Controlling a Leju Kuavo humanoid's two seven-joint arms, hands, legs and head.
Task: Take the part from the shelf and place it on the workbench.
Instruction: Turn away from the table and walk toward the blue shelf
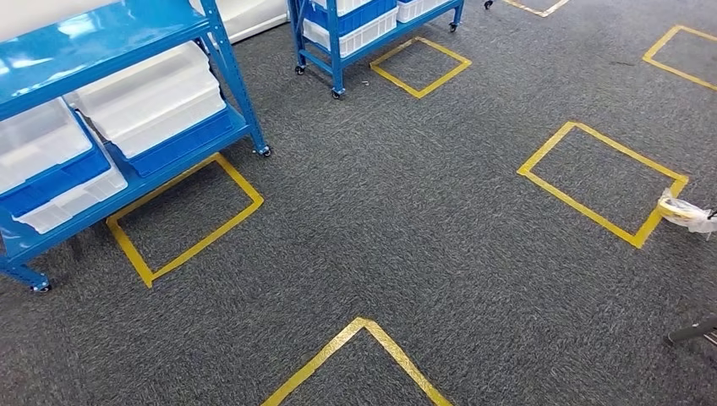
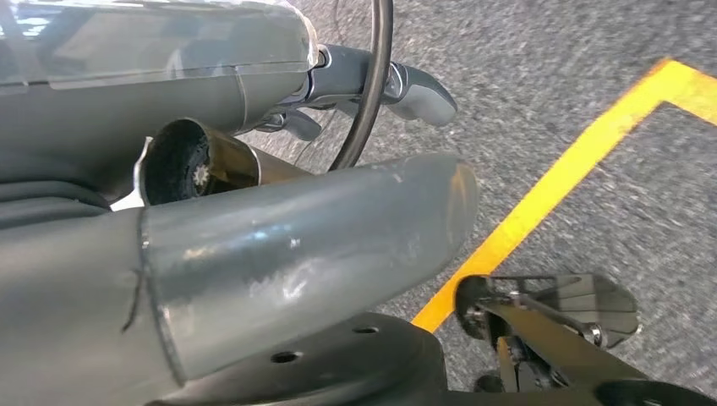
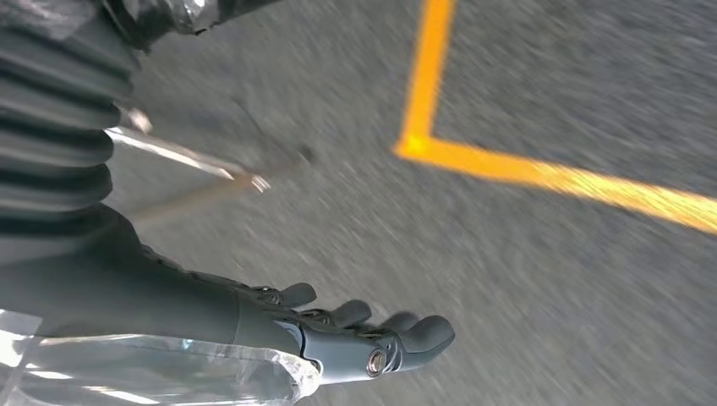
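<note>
1. Left hand (image 2: pixel 296 237): the thick thumb lies long in the foreground, with the fingers (image 2: pixel 418 91) stretched out beyond it. A brass-toned tube (image 2: pixel 211 165) with a dark end sits between them. I cannot tell whether the hand grips it, nor whether it is the part.
2. Right hand (image 3: pixel 338 334): it hangs over the carpet with its fingers loosely curled and apart, holding nothing. This view is blurred.
3. Carpet (image 1: pixel 406 220): grey, with a corner of yellow tape (image 1: pixel 359 334) nearest the robot.
4. Left square (image 1: pixel 203 244): a taped outline lying partly under the near shelf.
5. Right square (image 1: pixel 579 207): a taped outline well apart from the left one, with a tape roll (image 1: pixel 683 211) just beside its near corner.
6. Near shelf (image 1: pixel 234 76): blue, on castors, at the left. It carries white and blue bins (image 1: pixel 152 97), tilted; what they hold is hidden.
7. Far shelf (image 1: pixel 334 51): a second blue shelf with more bins (image 1: pixel 351 34), and another taped square beside it.
</note>
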